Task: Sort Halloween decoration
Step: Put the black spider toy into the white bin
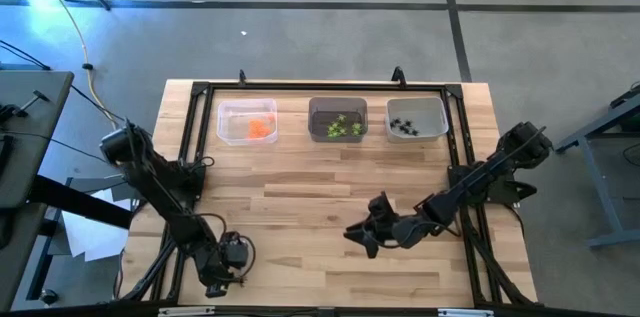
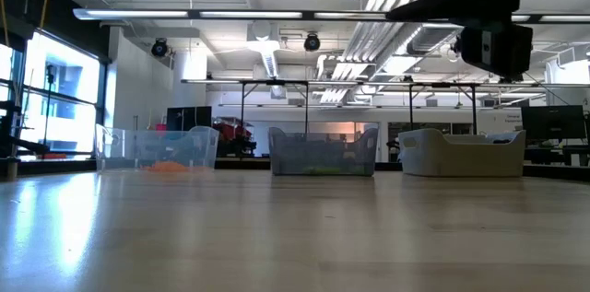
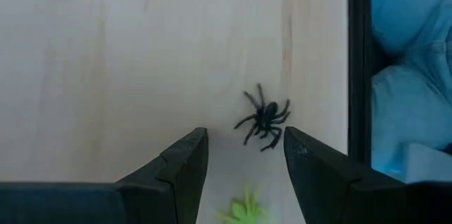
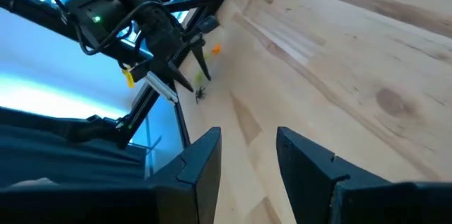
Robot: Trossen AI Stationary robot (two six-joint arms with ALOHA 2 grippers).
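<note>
Black spider (image 3: 265,119) lying on desk (image 1: 330,172), lower left of high view; we are hovering left hand (image 3: 244,160) spread, empty, spider just ahead of fingertips. Right hand (image 4: 247,160) farther, open.
</note>
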